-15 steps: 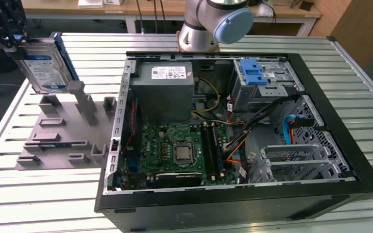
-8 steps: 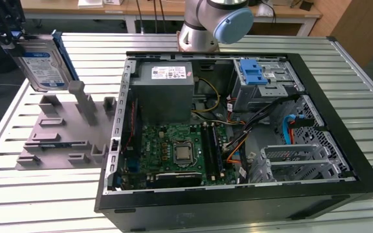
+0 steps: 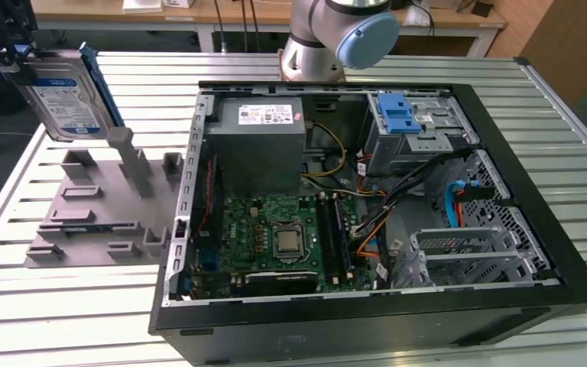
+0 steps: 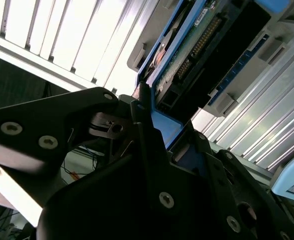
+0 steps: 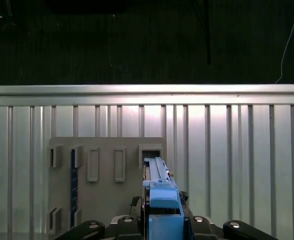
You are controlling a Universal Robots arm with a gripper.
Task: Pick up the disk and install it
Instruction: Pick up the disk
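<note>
Hand clamped on disk, held above grey fixture, at 10 o'clock from open computer case in exterior view. Disk on edge, long axis near vertical, hanging toward 6 o'clock.

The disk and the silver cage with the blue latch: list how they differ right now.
Place: the disk is outside the computer case, gripped by the hand over the grey fixture plate; the cage sits inside the case. Pose: the disk stands on edge; the cage's latch faces up. Look: the disk's blue frames its edges; the cage's blue is one latch on top. Both pair silver metal with blue plastic.
</note>
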